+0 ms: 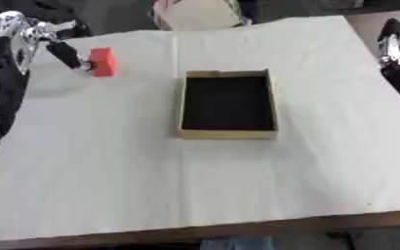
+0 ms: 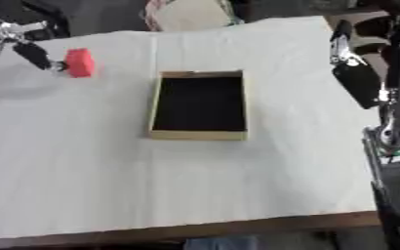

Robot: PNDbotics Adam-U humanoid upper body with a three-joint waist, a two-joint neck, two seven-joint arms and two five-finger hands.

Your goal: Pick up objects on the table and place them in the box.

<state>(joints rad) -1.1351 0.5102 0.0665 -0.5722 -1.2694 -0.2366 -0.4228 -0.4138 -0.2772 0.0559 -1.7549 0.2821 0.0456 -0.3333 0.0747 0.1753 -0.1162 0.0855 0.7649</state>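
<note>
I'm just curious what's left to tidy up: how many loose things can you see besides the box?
1: a red block, at the far left of the table, held at the left hand. The box looks empty inside.

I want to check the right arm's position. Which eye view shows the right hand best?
The right eye view: the right hand hangs there above the table's right side, with the forearm below it. The left eye view shows only a cropped sliver at its right edge.
</note>
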